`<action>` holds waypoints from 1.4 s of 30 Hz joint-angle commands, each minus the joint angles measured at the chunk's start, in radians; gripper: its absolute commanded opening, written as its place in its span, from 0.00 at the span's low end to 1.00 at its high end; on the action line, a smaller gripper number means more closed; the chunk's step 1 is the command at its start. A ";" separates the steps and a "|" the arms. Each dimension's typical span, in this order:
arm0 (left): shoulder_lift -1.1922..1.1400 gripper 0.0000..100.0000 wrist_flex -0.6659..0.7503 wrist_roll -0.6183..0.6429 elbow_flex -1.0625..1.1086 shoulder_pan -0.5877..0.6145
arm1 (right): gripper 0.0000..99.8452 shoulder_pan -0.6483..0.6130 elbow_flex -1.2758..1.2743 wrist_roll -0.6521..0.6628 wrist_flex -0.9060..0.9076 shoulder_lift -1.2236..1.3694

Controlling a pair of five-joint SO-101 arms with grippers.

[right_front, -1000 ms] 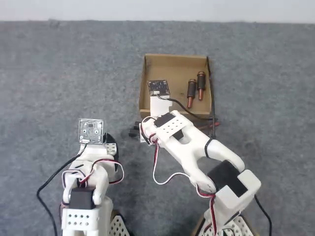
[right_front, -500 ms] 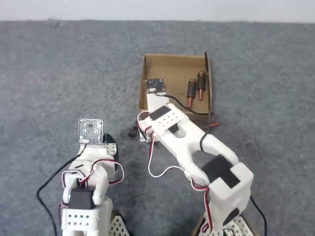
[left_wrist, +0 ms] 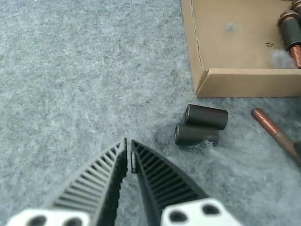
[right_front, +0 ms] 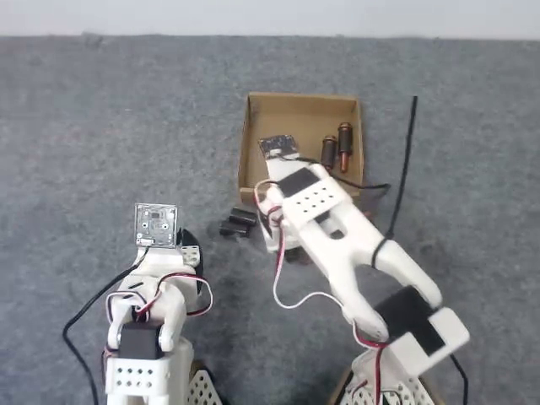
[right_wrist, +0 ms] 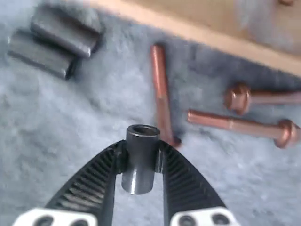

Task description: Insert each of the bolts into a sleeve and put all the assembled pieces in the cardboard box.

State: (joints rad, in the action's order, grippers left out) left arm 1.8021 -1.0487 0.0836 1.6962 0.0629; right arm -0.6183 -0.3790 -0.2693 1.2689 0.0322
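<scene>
Right gripper (right_wrist: 140, 151): jaws part-open, clamped on one dark cylindrical metal sleeve (right_wrist: 139, 160); sleeve's long axis runs roughly along the fingers, open bore at the tip end.

Just beyond it, on the grey carpeted table (right_front: 126, 110): three loose copper-coloured bolts; first bolt (right_wrist: 161, 92) has its long axis pointing at the box wall; the other two (right_wrist: 244, 123) lie side by side, crosswise to the first, heads at opposite ends.

Two more dark sleeves (left_wrist: 201, 125) lie flat, parallel and touching, just outside the near corner of the brown cardboard box (right_front: 246, 139), between the two arms.

Inside the box: two assembled pieces (right_front: 336, 150), side by side, long axes running near wall to far wall, copper shanks toward the near wall.

Left gripper (left_wrist: 128, 147): jaws almost together, a thin slit between the tips, nothing held; it sits low over the carpet, near the two lying sleeves but apart from them.

Count: three sleeves unassembled, three bolts loose, two pieces boxed.
</scene>
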 commanded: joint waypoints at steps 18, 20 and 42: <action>0.018 0.01 0.032 -0.009 -0.012 -0.003 | 0.01 0.576 -0.502 0.034 -0.243 -0.358; 0.018 0.01 0.032 -0.009 -0.012 -0.003 | 0.01 0.639 -0.532 0.035 -0.255 -0.360; 0.018 0.01 0.071 -0.267 -0.019 0.012 | 0.01 0.832 -0.578 0.189 -0.262 -0.349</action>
State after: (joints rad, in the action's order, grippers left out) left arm 1.8021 -1.0027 -0.0176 1.6962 0.0629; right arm 0.1918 -0.9559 -0.1005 1.0157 -0.2700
